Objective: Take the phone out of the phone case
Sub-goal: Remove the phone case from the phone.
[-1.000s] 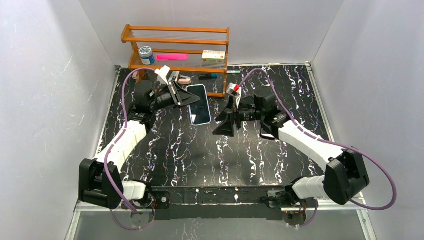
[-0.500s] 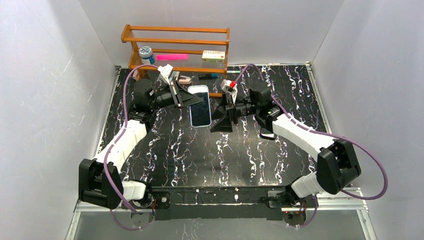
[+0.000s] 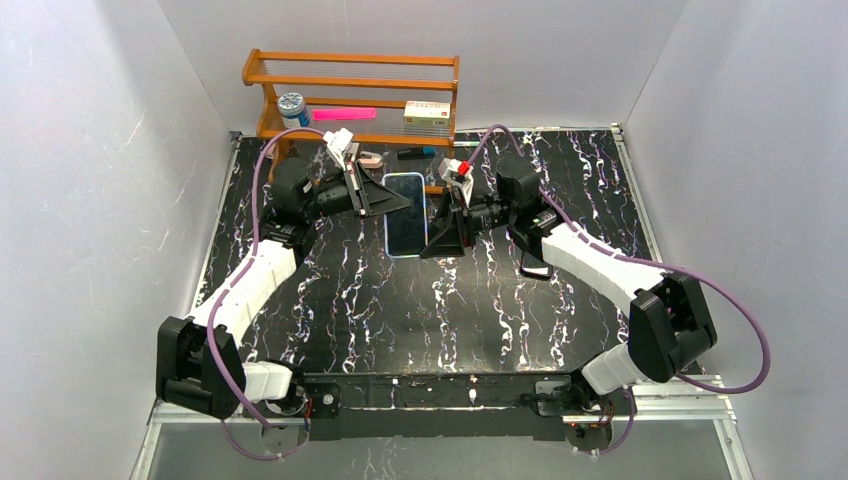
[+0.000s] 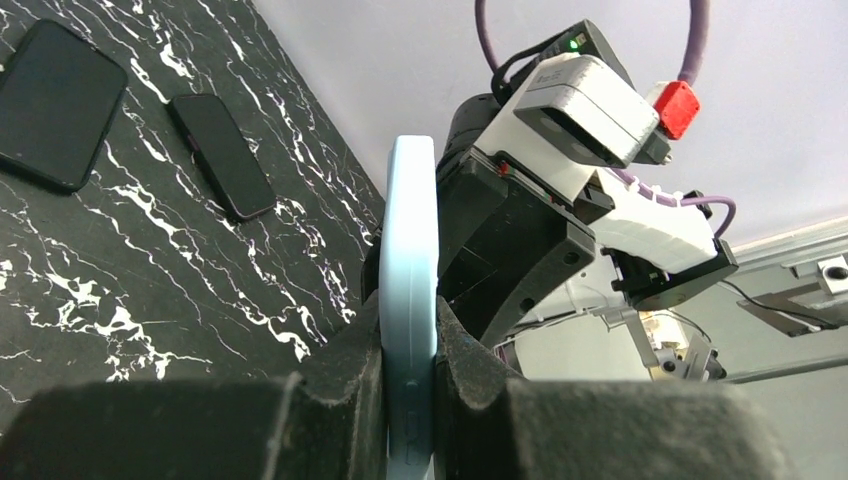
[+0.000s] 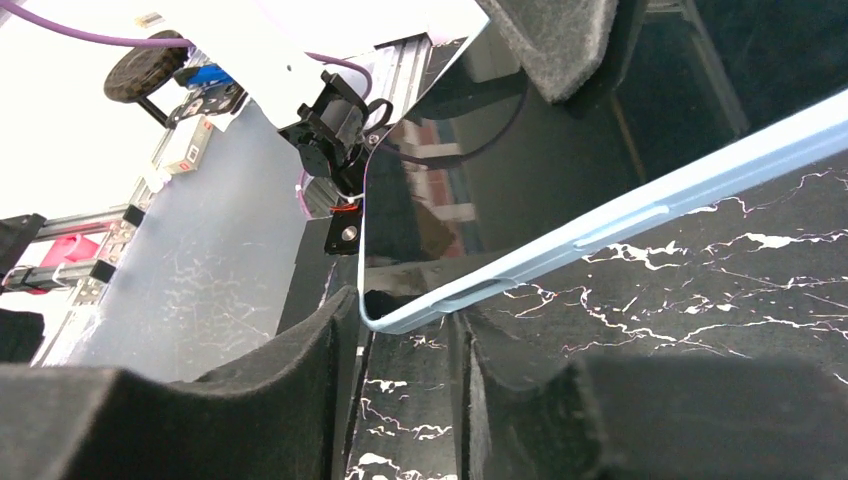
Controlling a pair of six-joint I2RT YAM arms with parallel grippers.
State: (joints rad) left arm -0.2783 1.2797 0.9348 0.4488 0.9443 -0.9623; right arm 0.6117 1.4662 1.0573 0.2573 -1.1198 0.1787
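Note:
A phone [image 3: 404,212] with a dark screen sits in a light blue phone case [image 4: 410,250] and is held in the air over the table's far middle. My left gripper [image 3: 372,197] is shut on the case's left long edge; in the left wrist view its pads [image 4: 455,350] press both faces of the case. My right gripper [image 3: 432,234] has come in from the right. In the right wrist view its jaws [image 5: 405,315] stand narrowly around the lower corner of the case [image 5: 620,215], one finger at the screen [image 5: 500,170] side and one at the back.
A wooden shelf [image 3: 350,90] at the back holds a jar [image 3: 292,108], a pink item [image 3: 343,114] and a small box [image 3: 428,112]. Two other dark phones [image 4: 55,105] [image 4: 220,155] lie flat on the black marbled table [image 3: 400,310], under the right arm.
The right gripper moved left to the phone and its jaws narrowed from wide open around the case's corner. The left gripper kept its grip and lowered the phone slightly.

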